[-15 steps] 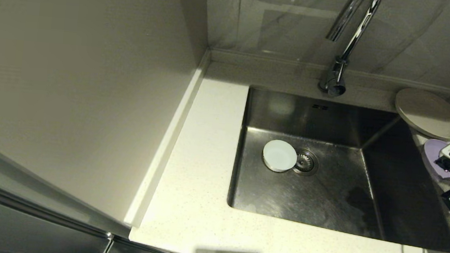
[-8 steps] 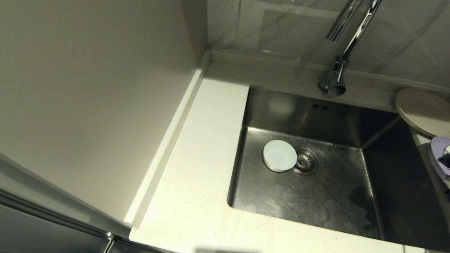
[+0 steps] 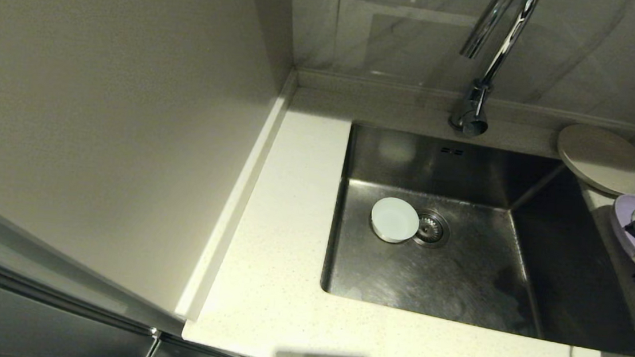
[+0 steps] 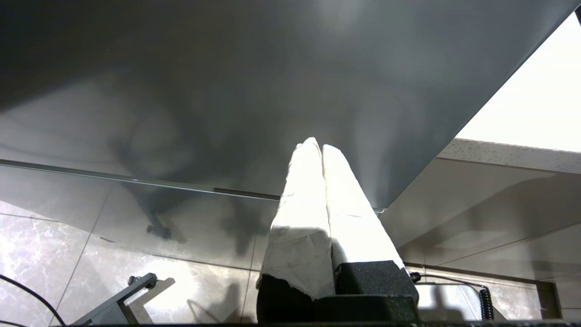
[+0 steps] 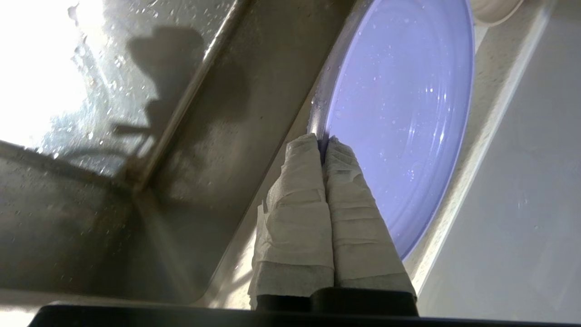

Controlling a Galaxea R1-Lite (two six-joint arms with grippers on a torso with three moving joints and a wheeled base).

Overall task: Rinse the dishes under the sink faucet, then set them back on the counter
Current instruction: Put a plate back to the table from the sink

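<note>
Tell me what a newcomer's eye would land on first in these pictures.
The small white bowl stands out, sitting on the floor of the steel sink beside the drain strainer. At the sink's right edge the right gripper is shut on the rim of the wet lavender plate on the counter, with the beige plate behind it. The left gripper hangs shut below counter height, holding nothing.

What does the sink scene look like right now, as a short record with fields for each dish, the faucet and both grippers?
white bowl: on the sink floor, beside the drain
lavender plate: wet, on the counter right of the sink, rim pinched
beige plate: on the counter's back right corner
faucet: no water visible
right gripper: shut on the lavender plate's rim
left gripper: shut, empty, off the counter
</note>
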